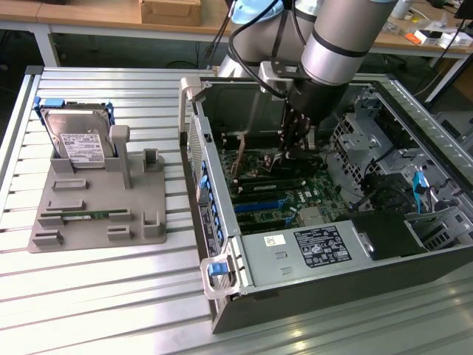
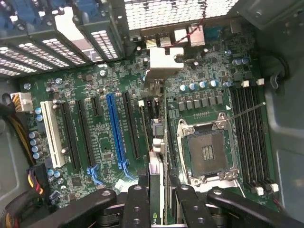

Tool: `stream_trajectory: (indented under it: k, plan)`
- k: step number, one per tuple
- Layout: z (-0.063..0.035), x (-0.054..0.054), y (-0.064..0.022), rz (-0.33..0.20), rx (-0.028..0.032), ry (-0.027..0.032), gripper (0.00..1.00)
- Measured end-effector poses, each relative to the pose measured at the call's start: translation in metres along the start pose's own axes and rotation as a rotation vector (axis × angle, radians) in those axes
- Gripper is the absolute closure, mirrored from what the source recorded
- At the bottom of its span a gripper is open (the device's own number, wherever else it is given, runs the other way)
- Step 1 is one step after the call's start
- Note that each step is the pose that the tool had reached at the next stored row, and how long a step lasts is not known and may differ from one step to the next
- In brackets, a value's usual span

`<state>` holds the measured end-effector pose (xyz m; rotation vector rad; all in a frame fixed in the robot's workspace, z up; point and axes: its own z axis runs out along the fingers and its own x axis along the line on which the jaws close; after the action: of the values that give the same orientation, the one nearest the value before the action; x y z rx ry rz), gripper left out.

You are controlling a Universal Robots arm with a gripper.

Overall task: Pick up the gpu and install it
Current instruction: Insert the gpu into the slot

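No words or numbers can be read here. The hard drive has a white sticker with tiny print, and the computer case has a black label and a small white label. All of that print is too small to read.

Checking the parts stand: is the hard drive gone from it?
No. The hard drive stands upright at the back of the grey stand, beside the computer case.
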<state>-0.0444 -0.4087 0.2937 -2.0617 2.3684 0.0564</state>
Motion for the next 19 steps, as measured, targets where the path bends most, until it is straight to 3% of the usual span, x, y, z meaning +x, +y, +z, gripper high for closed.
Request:
stream_trajectory:
  k: [2,5,19]
  plan:
    - [0.0005,0.0,0.0002,-0.091,-0.0021,0.0023,0.74]
    - [0.0011,0.001,0.0002,-0.136,-0.0032,0.005,0.74]
    - [0.0031,0.017,0.006,-0.136,-0.0032,0.005,0.74]
